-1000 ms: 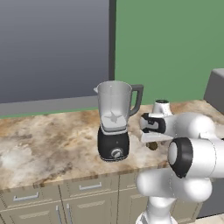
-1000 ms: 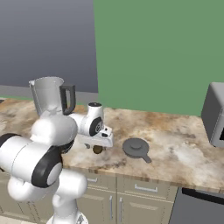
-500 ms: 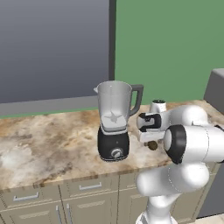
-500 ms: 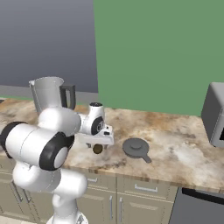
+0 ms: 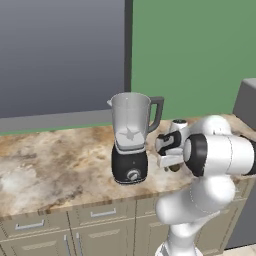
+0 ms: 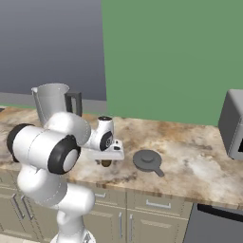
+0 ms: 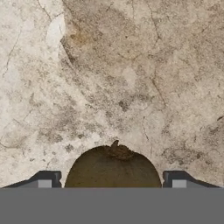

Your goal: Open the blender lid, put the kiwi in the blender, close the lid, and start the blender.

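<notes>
Claw [image 7: 112,186] lowered astride kiwi [image 7: 113,168] — blender lid [image 6: 148,160] nearby.

Glossy white arm [image 5: 215,155], dark joints

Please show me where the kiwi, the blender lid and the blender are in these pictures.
kiwi [image 7: 113,169]: hand view, middle of its brown skin.
blender lid [image 6: 147,160]: right base view, centre of the disc.
blender [image 5: 131,122]: left base view, clear jar wall.
</notes>
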### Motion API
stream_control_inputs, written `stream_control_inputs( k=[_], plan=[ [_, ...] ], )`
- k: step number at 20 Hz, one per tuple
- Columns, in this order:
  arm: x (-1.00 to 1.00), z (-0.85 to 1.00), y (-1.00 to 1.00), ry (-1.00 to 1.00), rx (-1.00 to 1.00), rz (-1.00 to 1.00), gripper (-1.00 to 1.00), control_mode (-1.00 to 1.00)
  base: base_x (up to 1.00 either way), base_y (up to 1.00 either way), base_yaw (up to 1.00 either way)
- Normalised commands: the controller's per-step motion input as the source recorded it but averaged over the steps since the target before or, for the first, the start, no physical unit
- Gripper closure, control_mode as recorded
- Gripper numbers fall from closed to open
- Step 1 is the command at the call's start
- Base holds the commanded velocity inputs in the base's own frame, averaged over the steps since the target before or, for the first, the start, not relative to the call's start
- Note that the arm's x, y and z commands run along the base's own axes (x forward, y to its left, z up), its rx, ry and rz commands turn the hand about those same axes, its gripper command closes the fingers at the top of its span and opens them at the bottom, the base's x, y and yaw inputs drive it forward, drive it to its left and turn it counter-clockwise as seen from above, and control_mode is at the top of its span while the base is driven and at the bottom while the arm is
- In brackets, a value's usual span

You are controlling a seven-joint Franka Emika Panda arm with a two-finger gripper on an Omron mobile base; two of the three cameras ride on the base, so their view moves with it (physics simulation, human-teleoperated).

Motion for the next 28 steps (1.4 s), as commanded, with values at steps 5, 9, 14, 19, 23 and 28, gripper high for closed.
stream_control_inputs(
  k=[5, 9, 14, 19, 23, 28],
  plan=[
    [-0.35, 0.42, 0.01, -0.05, 0.0, 0.01, 1.0, -1.0, 0.0, 0.0, 0.0],
    [-0.44, 1.0, 0.0, -0.13, 0.0, 0.0, 1.0, -1.0, 0.0, 0.0, 0.0],
    [-0.28, 1.0, 0.0, -0.02, 0.01, 0.01, 1.0, -1.0, 0.0, 0.0, 0.0],
    [-0.29, 1.0, 0.0, -0.08, 0.02, 0.0, 1.0, -1.0, 0.0, 0.0, 0.0],
    [-0.25, 1.0, 0.11, -0.07, 0.0, 0.0, 1.0, -1.0, 0.0, 0.0, 0.0],
    [-0.17, 1.0, 0.22, -0.06, 0.01, 0.0, 1.0, -1.0, 0.0, 0.0, 0.0]
  ],
)
